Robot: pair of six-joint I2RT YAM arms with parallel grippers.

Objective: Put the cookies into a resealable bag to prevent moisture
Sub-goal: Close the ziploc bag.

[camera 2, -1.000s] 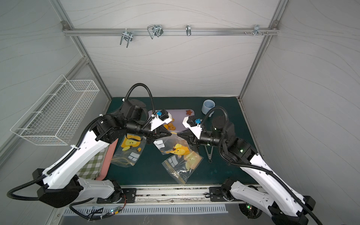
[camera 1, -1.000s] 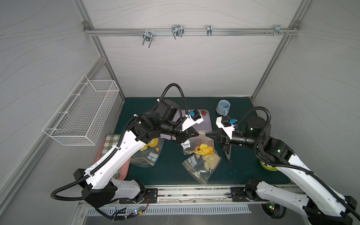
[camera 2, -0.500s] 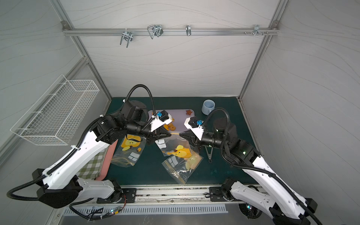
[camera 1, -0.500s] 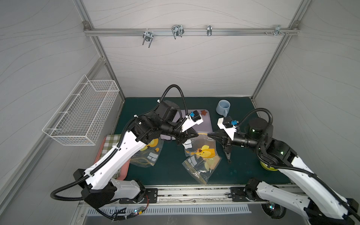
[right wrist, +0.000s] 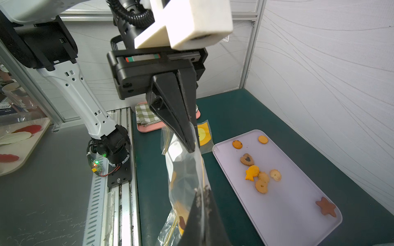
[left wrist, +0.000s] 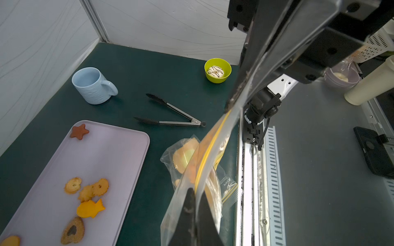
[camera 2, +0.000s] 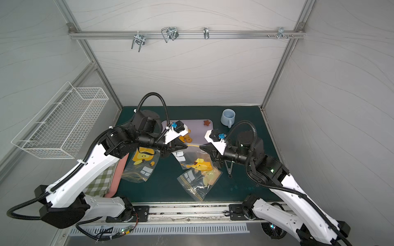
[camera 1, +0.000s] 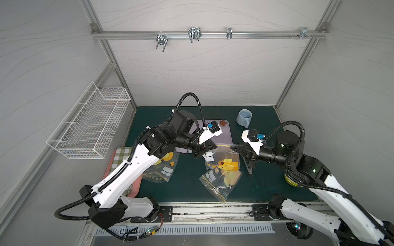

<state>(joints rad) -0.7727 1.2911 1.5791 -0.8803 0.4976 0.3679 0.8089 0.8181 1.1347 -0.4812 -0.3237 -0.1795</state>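
Left claw (camera 1: 215, 147), right claw (camera 1: 233, 146) clamp bag (camera 1: 228, 153) top; print illegible.

Top views: left arm (camera 1: 132, 168) covered most of tray (camera 1: 227, 133); cookies (camera 2: 186, 138) on it were mostly hidden. Right arm (camera 1: 307, 168) hid nearly all of bowl (camera 1: 286, 180). Left wrist view: frame edge cut off one of the cookies (left wrist: 9, 240). Bag (right wrist: 185, 170) contents were blurred; print and biscuits could not be told apart.

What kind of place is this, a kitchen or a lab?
Probably a robot test cell in a lab, not a kitchen: white panels on an aluminium frame, two arms bolted to a rail, staged props like a cookie tray and mug.
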